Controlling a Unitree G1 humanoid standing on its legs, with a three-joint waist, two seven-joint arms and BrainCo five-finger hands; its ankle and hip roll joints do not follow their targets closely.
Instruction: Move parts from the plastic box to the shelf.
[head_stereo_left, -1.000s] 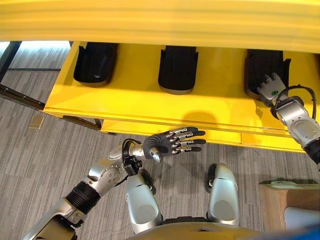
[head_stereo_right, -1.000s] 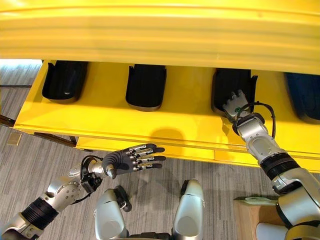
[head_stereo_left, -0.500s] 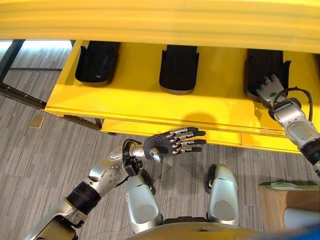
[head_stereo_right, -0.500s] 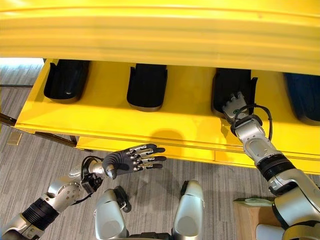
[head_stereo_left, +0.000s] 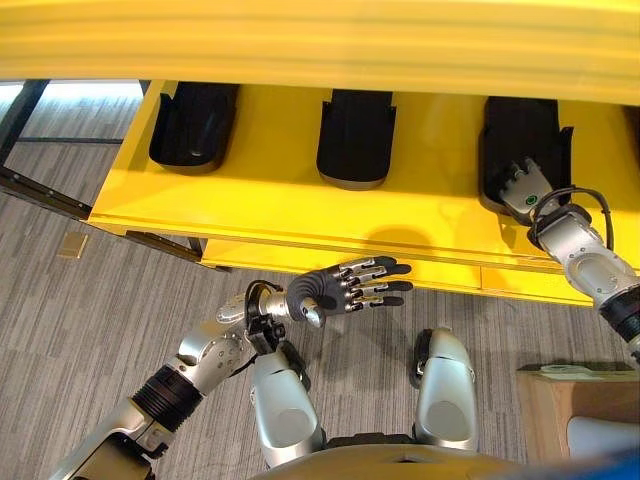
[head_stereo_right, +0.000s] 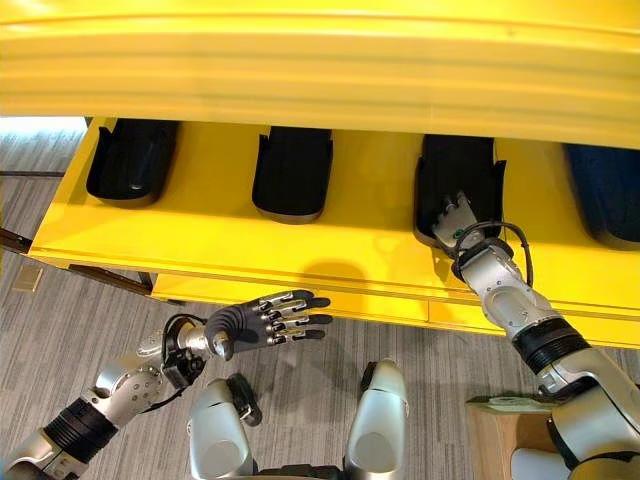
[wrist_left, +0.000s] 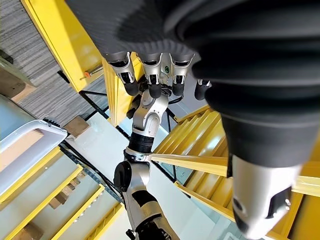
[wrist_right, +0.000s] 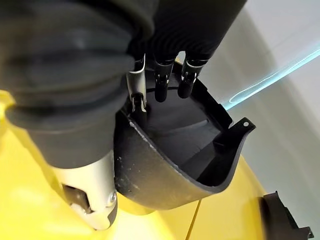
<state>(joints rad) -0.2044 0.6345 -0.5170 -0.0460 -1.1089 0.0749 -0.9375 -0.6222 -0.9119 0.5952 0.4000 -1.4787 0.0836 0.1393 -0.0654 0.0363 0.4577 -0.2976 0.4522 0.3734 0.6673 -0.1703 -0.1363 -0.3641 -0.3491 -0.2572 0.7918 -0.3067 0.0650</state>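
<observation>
The right hand (head_stereo_right: 452, 222), fingers curled over its near rim, is seating a black part (head_stereo_right: 455, 185) on the yellow shelf (head_stereo_right: 350, 240) toward the right end. Next it must let go and withdraw without dragging the part. The left hand (head_stereo_left: 345, 287) hovers open and empty below the shelf's front edge.

Workshop/warehouse: yellow metal shelf (head_stereo_left: 280, 200) w/ black moulded parts (head_stereo_left: 357, 140) in a row, grey carpet floor (head_stereo_left: 90, 330).

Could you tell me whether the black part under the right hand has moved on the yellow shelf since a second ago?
Yes. The black part has slid a little on the yellow shelf, toward its front edge, with the right hand on it.
</observation>
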